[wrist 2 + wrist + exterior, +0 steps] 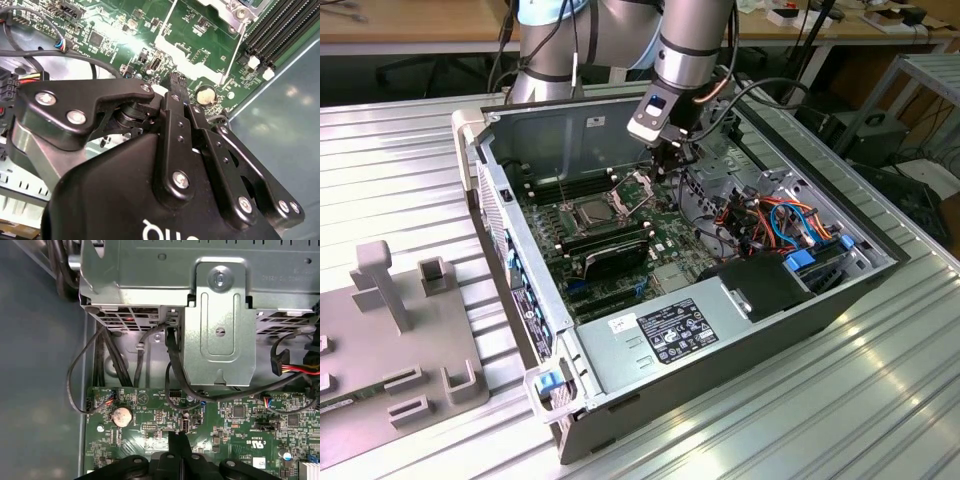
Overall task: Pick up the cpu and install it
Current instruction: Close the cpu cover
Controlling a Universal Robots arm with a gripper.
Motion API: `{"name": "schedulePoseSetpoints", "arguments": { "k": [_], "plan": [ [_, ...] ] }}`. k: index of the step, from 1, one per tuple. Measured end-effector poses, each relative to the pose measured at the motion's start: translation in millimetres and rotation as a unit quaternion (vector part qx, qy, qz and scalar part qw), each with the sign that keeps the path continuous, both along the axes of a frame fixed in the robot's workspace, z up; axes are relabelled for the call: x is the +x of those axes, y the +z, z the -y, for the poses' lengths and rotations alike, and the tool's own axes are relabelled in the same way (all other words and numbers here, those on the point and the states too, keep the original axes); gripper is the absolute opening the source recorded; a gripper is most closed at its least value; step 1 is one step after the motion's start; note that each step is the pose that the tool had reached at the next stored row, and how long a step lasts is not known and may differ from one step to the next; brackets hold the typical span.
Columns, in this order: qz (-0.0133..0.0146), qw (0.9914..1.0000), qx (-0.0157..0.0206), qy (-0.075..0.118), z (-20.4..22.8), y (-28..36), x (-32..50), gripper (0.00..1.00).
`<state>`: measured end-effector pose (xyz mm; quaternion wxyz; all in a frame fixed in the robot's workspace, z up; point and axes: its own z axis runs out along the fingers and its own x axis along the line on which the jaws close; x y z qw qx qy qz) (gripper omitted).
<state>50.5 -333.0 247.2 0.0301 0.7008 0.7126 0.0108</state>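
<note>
Claw [672, 158] hung low inside the case [570, 135], at 2 o'clock off the socket [590, 212] in the exterior view, tips pressed together. Clamp [638, 183] stood raised, probably so the socket could take a chip. Couldn't tell where the cpu was.

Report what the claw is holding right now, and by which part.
Nothing, as far as the views show: the black claw is shut finger against finger above the green circuit board, with nothing between them.
</note>
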Motion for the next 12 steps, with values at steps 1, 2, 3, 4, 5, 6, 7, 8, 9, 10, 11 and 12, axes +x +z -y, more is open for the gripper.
{"name": "schedulePoseSetpoints", "arguments": {
  "k": [1,2,3,4,5,6,7,8,9,10,11,12],
  "plan": [
    [0.0,1.0,0.0,0.0,0.0,-1.5,0.0,0.11],
    [0.0,1.0,0.0,0.0,0.0,-3.6,0.1,0.11],
    [0.0,1.0,0.0,0.0,0.0,-4.7,0.1,0.11],
    [0.0,1.0,-0.0002,0.0,0.0,-5.7,0.1,0.11],
    [0.0,1.0,-0.0004,0.0,0.0,-5.8,0.1,0.11],
    [0.0,1.0,-0.0006,0.0,0.1,-5.8,0.1,0.11],
    [0.0,1.0,-0.0005,0.0,0.0,-5.9,0.0,0.11],
    [0.0002,1.0,-0.0003,0.0,0.0,-6.1,-2.0,0.11],
    [0.0004,1.0,-0.0004,0.0,0.0,-6.1,-4.0,0.11],
    [0.0008,1.0,-0.0004,0.0,0.0,-6.0,-6.1,0.11],
    [0.0011,1.0,-0.0004,0.0,0.0,-6.0,-8.0,0.11],
    [0.0016,1.0,-0.0004,0.0,0.0,-6.1,-10.2,0.11]
  ]
}}
